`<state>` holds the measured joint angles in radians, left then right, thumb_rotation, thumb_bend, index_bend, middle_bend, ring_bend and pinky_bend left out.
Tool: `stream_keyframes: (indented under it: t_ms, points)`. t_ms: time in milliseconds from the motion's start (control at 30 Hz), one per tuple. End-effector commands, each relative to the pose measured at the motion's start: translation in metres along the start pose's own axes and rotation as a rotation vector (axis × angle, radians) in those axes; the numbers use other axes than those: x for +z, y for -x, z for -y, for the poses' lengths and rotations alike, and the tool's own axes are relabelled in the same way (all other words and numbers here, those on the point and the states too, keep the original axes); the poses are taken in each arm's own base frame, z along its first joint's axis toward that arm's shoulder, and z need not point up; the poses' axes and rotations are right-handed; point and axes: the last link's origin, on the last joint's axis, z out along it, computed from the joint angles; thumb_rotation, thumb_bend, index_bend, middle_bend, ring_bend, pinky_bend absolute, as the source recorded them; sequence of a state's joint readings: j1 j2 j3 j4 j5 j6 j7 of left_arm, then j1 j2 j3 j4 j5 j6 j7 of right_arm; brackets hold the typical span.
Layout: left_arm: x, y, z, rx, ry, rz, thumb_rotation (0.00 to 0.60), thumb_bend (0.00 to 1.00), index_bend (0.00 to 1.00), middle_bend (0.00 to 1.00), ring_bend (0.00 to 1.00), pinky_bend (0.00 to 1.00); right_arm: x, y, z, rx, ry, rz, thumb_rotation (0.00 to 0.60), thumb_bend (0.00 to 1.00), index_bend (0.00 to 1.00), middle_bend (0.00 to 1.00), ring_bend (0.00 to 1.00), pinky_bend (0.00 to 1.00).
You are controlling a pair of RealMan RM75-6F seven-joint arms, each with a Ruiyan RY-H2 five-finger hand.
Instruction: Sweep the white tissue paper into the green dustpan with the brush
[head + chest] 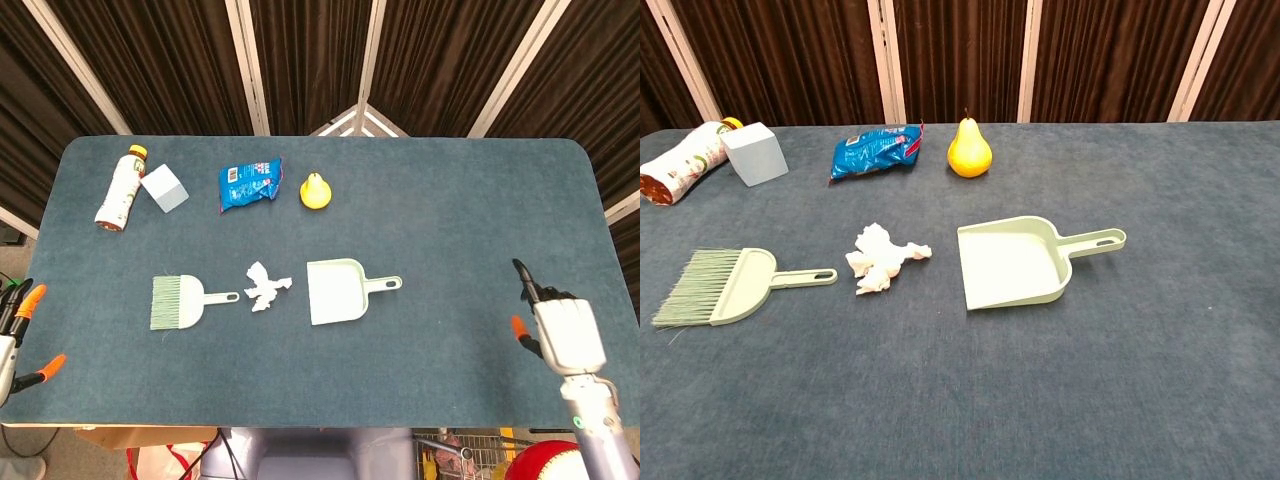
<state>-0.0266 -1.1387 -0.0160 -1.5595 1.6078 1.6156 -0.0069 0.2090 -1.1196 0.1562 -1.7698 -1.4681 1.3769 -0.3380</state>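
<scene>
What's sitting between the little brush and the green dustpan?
The crumpled white tissue paper lies between the brush and the green dustpan, touching neither. Both the head and chest views show it.

No text, brand or number is legible. The bottle point(680, 172) lying at the worktop's far left carries a printed label, and the blue snack packet point(872, 151) bears printing, but both are too small to read.
</scene>
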Motion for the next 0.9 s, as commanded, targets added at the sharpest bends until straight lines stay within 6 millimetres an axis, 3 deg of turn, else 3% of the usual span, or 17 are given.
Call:
stream_keyframes:
  t_ms: [33, 267, 500, 900]
  points:
    - [0.0, 0.0, 0.0, 0.001, 0.001, 0.002, 0.6, 0.0, 0.0, 0.0, 0.0, 0.01, 0.023, 0.007, 0.026, 0.004, -0.03, 0.028, 0.6, 0.38, 0.14, 0.79, 0.81, 0.87]
    - [0.001, 0.001, 0.0, -0.001, -0.003, 0.012, 0.6, 0.0, 0.0, 0.0, 0.0, 0.01, 0.051, 0.028, 0.069, -0.031, -0.066, 0.081, 0.6, 0.38, 0.3, 0.82, 0.84, 0.88]
    - [0.002, 0.002, 0.0, -0.012, -0.009, 0.027, 0.6, 0.0, 0.0, 0.0, 0.0, 0.01, 0.065, 0.053, 0.107, -0.046, -0.101, 0.127, 0.6, 0.38, 0.35, 0.82, 0.84, 0.88]
    - [0.002, 0.002, 0.002, -0.022, -0.016, 0.035, 0.6, 0.0, 0.0, 0.0, 0.0, 0.01, 0.087, 0.083, 0.13, -0.072, -0.093, 0.134, 0.6, 0.38, 0.4, 0.82, 0.84, 0.88]
